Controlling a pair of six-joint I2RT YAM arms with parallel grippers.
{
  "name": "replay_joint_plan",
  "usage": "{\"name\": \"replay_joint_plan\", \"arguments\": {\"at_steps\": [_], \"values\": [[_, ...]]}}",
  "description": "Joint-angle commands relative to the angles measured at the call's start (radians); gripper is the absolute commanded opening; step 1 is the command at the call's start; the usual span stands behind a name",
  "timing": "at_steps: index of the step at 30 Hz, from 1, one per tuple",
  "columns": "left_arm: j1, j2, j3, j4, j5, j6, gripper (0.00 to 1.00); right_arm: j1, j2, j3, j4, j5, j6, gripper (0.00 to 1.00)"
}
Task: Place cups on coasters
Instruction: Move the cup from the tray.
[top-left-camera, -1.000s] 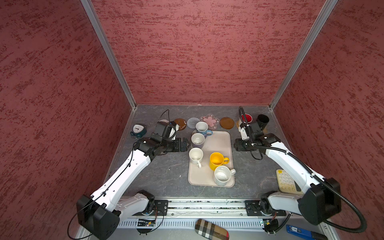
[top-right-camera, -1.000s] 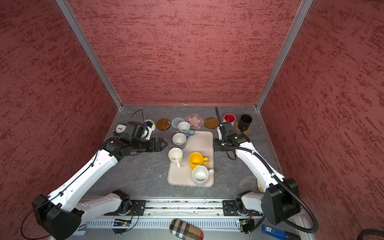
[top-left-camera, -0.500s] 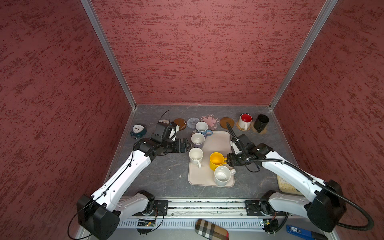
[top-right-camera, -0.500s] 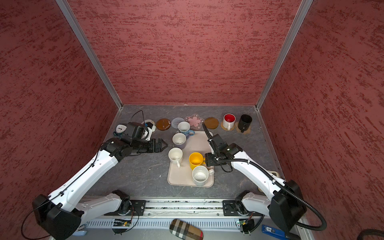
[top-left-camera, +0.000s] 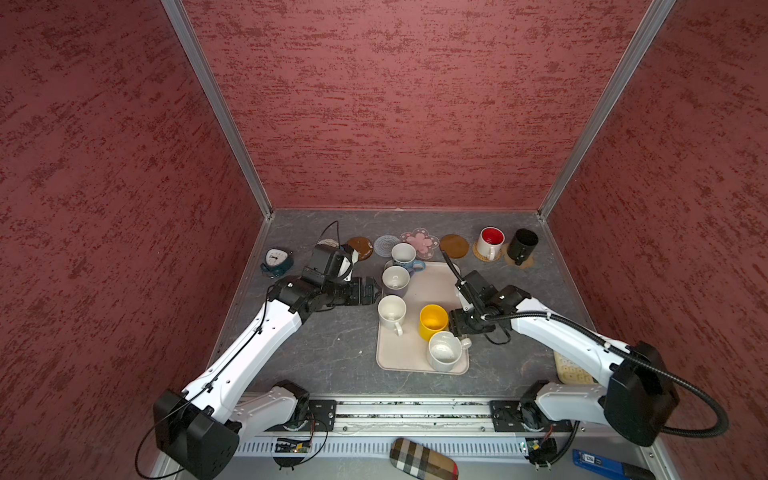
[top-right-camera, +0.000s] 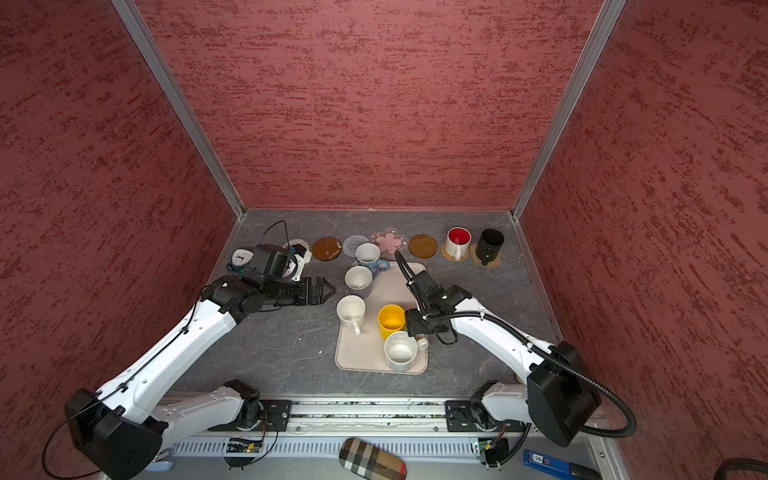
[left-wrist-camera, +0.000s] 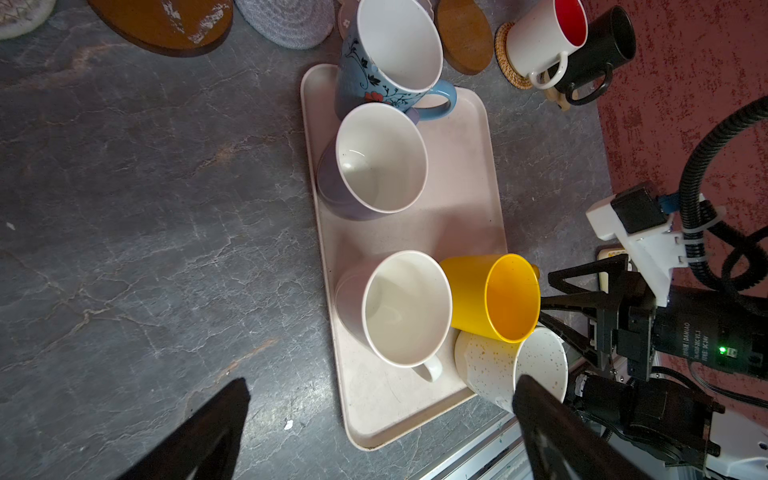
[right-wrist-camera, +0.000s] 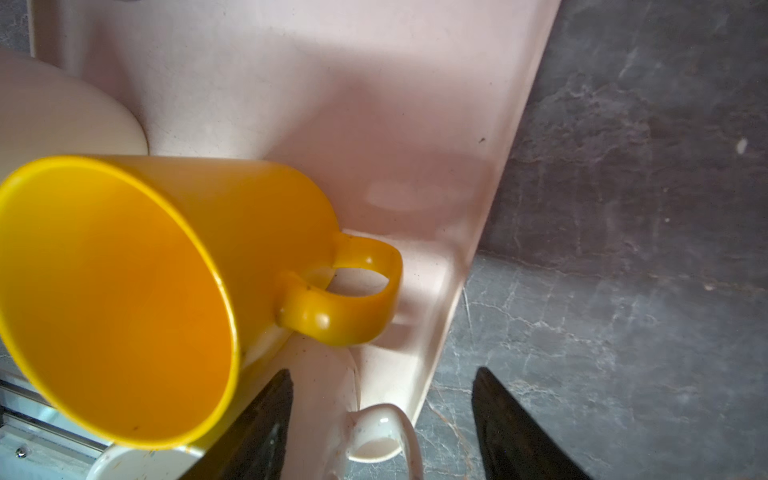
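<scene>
Right gripper (right-wrist-camera: 382, 372) is open, jaws apart and gripping nothing, angled down over the right edge of the tray (top-left-camera: 432, 286). The handle of the yellow mug (top-left-camera: 433, 321) sits just ahead of its fingers (right-wrist-camera: 266, 419), and the handle of the speckled mug (top-left-camera: 444, 351) shows between them in the right wrist view; cannot tell if a finger touches either mug. Left gripper (top-left-camera: 371, 291) is wide open and empty, angled down over the table (top-left-camera: 332, 345) just beside the tray's left edge, near the lavender mug (top-left-camera: 395, 277). Mugs upright on the tray: lavender toward the far left, white mug (top-left-camera: 392, 311) on the left side, yellow in the middle close against white and speckled, speckled at the near right corner with its handle past the rim. Blue mug (top-left-camera: 404, 254) stands at the tray's far end; cannot tell if it is fully on it. Two mugs stand on coasters at the back right, side by side: red-inside mug (top-left-camera: 490, 242) on the wicker coaster (left-wrist-camera: 503, 58), black mug (top-left-camera: 522, 245) on the tan coaster (top-right-camera: 495, 262). Uncovered along the back: spiral coaster (left-wrist-camera: 16, 16) partly behind the left arm, brown coaster (top-left-camera: 360, 248), second spiral coaster (top-left-camera: 385, 245), flower coaster (top-left-camera: 419, 241), second brown coaster (top-left-camera: 454, 246). Small clock (top-left-camera: 276, 262) at back left.
</scene>
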Motion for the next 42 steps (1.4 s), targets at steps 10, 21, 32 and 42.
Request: {"name": "replay_joint_plan", "arguments": {"at_steps": [10,21,32,42], "values": [[0.003,-0.002,-0.006,0.008,0.007,0.01,1.0,0.004,0.071,0.047,0.055,0.004,-0.103,0.77],[0.007,-0.004,0.0,-0.003,-0.001,0.013,1.0,0.004,0.078,0.037,0.085,-0.029,-0.123,0.82],[-0.022,-0.013,-0.018,-0.001,0.009,0.012,0.91,0.006,0.099,0.03,0.147,-0.067,-0.111,0.89],[-0.299,-0.031,-0.09,0.046,-0.042,-0.011,0.31,0.004,0.125,0.038,0.183,-0.056,-0.113,0.89]]}}
